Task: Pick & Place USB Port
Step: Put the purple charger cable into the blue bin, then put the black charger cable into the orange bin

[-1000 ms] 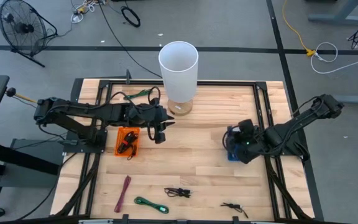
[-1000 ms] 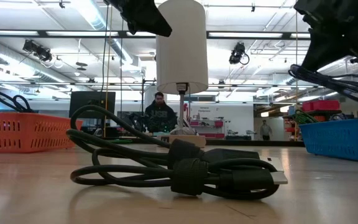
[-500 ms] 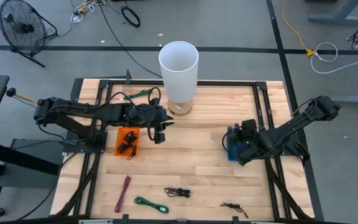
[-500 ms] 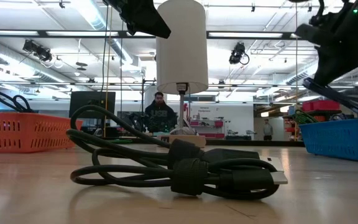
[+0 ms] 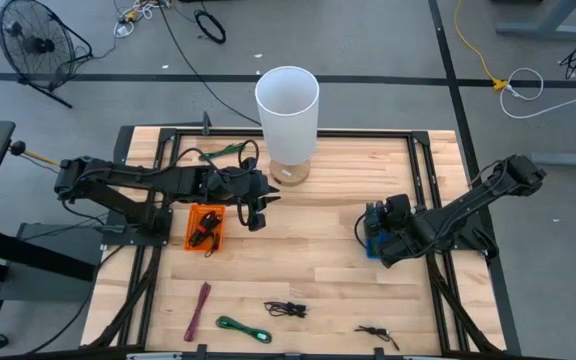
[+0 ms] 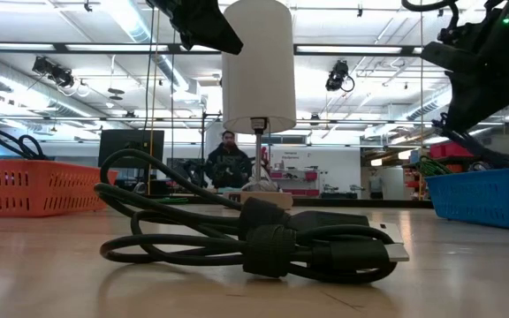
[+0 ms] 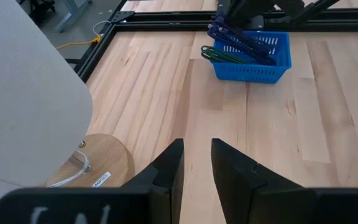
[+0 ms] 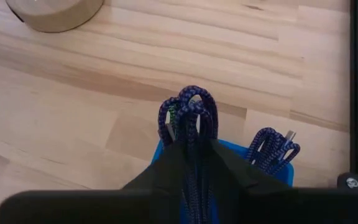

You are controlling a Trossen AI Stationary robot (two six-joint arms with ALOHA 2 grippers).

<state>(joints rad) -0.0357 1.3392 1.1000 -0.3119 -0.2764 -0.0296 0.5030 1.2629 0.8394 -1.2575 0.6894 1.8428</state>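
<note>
Right wrist view: we see our right gripper [image 8: 194, 163] starting to let go of a bunch of blue cable [image 8: 191, 115]. The loops stick up between the two fingers. We think it's holding the cable right over the blue basket [image 8: 277, 171] so it can drop it in. One more coiled blue cable [image 8: 272, 146] w/ a silver plug already lies in that basket.

From the high view, the right gripper [image 5: 393, 228] sits at the blue basket [image 5: 371, 240] on the right side of the table [image 5: 308, 250]. So the cable is almost home. The gripper is starting to open up & let go, but that isn't done yet.

Our left gripper [image 7: 194, 162] is open a little, w/ a thin gap & nothing in it. In the high view it [image 5: 257, 215] waits near the middle of the table, just beside the orange basket [image 5: 205, 228] and close to the white lamp [image 5: 287, 105]. We think it's just keeping out of the way.

The orange basket has something dark in it; we can't tell what. In the left wrist view the blue basket [image 7: 252, 55] holds dark blue & green cables, some poking over the rim.

More cables lie on the near side of the table: a purple strap [image 5: 199, 310], a green cable [image 5: 241, 327], a black cable [image 5: 286, 309] & a small black one [image 5: 376, 332]. They still need sorting, we guess.
</note>
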